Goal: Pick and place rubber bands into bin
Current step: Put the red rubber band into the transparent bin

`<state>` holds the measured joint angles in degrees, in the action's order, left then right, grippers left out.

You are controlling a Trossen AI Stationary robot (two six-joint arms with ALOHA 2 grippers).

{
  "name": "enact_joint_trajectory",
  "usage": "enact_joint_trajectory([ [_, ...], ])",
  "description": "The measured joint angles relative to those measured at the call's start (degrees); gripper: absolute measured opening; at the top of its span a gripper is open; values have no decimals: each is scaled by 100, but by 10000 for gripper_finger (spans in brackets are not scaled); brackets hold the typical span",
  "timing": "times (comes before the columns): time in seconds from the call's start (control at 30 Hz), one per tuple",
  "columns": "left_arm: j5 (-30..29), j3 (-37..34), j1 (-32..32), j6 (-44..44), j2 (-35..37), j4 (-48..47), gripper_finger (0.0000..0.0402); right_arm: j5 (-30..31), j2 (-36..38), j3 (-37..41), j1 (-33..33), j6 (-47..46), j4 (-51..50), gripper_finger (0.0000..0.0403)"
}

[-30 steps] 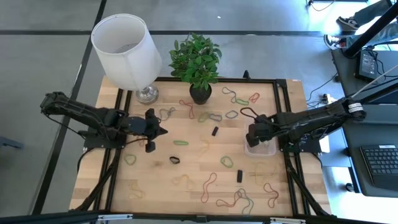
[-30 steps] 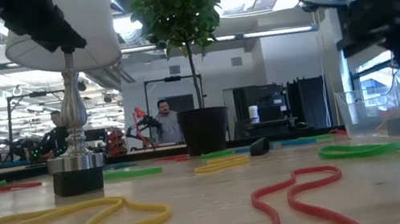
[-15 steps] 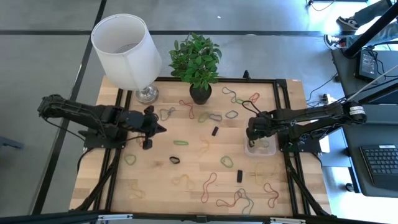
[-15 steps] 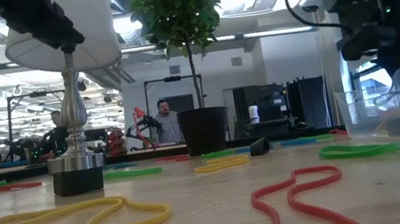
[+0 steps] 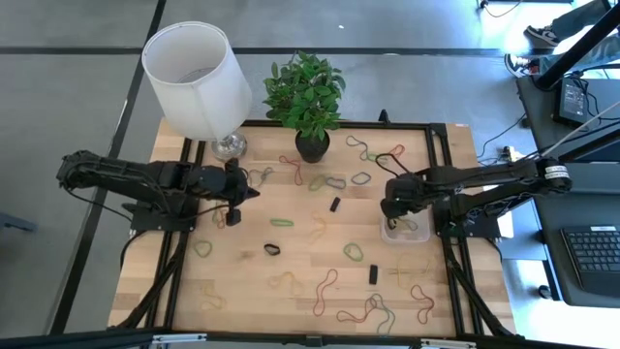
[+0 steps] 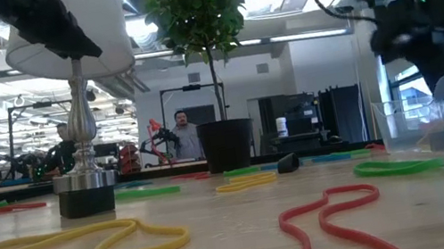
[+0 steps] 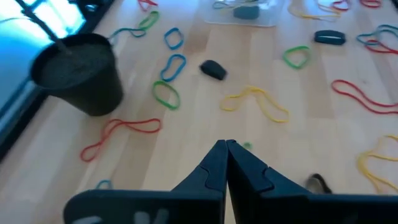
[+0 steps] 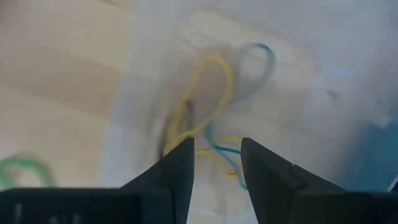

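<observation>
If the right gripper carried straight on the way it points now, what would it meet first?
Probably the rubber bands lying in the bin: the right gripper points down into it with its jaws apart, the yellow and blue loops directly ahead. How far off they lie is unclear.

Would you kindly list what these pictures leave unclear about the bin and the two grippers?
- Bin contents: high view, right gripper overlaps it; right wrist view is blurred, so the rubber bands cannot be counted.
- Right gripper: low view, cut off by the top edge.
- Left gripper: low view shows only a dark shape, fingertips unclear.
</observation>
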<state>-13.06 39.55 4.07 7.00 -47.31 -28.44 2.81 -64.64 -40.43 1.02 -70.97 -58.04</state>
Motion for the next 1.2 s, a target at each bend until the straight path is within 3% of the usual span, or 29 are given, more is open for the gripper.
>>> enact_joint_trajectory([
  [0.2, -401, 0, -134, -340, -2, 115, 2, 84, 5, -961, 10, 1092, -112, 135],
  [0.3, -687, 0, -160, -373, -2, 354, 3, 722, 9, -1491, 158, 1657, -339, 135],
  [0.4, -1124, 2, -176, -323, -2, 581, 2, 1441, 9, -1962, 526, 2388, -404, 135],
  [0.53, -1536, 2, -174, -280, -4, 808, 3, 1762, -5, -2449, 1383, 3706, -4, 135],
  [0.7, -1595, 2, -172, -282, -4, 924, 2, 1661, -131, -2643, 2593, 4826, 817, 135],
  [0.87, -1532, 2, -172, -319, -13, 942, 3, 1417, -607, -2649, 3497, 5091, 1035, 136],
  [1.2, -1508, 2, -167, 398, -13, 1070, 3, 1240, -2158, -2649, 4525, 5509, 1034, 136],
])
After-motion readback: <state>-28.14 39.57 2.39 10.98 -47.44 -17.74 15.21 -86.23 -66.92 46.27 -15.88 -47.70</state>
